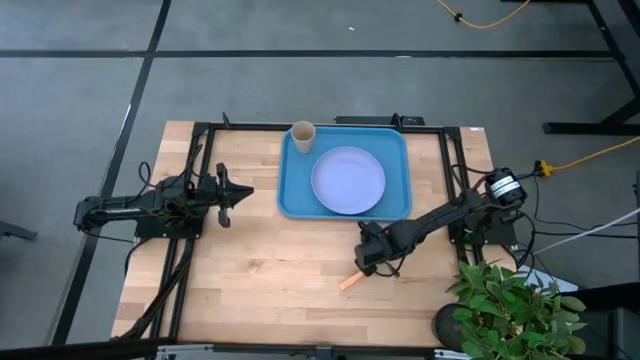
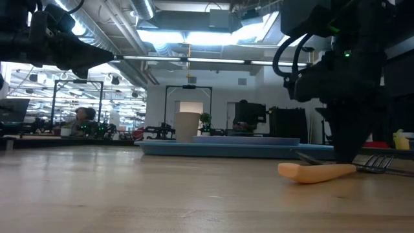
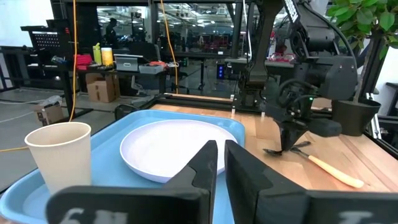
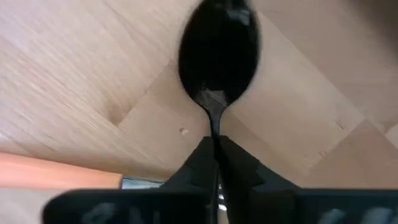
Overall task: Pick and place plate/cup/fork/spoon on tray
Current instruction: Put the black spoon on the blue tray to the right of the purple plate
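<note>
The blue tray (image 1: 290, 195) lies at the table's far middle. The lavender plate (image 1: 348, 180) rests flat on it, and the tan cup (image 1: 303, 136) stands upright in the tray's far left corner. The fork (image 1: 352, 281), with an orange handle, lies on the wood near the tray's near right corner. My right gripper (image 1: 372, 258) is just beside the fork, shut on the black spoon (image 4: 219, 50). My left gripper (image 1: 235, 192) waits left of the tray, shut and empty. My right gripper pinches the spoon's thin handle (image 4: 214, 127) between its two fingertips, a short way behind the bowl. The fingers come from above, pointing down. The bowl (image 3: 277, 151) sticks out ahead of the fingers, low over the wood; whether it touches the table I cannot tell.
A potted plant (image 1: 515, 305) stands at the near right corner. Black frame rails (image 1: 455, 170) run along the table's left and right sides. Bare wood (image 1: 260, 270) lies across the near middle and left.
</note>
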`<control>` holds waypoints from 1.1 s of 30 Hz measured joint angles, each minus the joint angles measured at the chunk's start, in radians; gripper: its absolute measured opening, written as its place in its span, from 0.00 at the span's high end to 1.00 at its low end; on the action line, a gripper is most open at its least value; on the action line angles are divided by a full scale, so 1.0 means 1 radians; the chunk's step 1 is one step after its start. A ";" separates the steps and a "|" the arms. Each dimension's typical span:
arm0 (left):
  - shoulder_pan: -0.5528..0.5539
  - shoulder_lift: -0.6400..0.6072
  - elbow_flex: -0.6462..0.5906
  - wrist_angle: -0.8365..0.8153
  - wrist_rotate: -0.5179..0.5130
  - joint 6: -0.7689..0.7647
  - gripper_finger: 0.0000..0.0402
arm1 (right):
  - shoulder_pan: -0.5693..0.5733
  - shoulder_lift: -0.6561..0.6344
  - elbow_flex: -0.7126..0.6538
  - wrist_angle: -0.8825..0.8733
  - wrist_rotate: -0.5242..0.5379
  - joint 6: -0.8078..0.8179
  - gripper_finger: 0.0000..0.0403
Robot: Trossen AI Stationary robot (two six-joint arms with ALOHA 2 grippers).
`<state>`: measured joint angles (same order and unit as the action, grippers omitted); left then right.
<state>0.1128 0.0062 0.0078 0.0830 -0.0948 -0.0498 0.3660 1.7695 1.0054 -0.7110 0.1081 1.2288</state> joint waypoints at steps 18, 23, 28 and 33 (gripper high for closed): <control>0.000 0.000 0.000 0.000 0.000 0.000 1.00 | -0.014 -0.124 0.200 -0.320 0.235 0.020 1.00; 0.000 0.000 0.000 0.000 0.000 0.000 0.99 | -0.100 -0.173 0.260 -0.516 0.382 0.135 1.00; 0.000 0.000 0.000 0.000 0.000 0.000 0.96 | -0.257 -0.221 0.241 -0.616 0.397 0.173 1.00; 0.000 0.000 0.000 0.000 0.000 0.000 0.94 | -0.419 -0.245 0.155 -0.488 0.370 0.029 0.99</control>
<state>0.1128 0.0062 0.0078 0.0826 -0.0948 -0.0495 -0.0532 1.5242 1.1607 -1.1992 0.4777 1.2581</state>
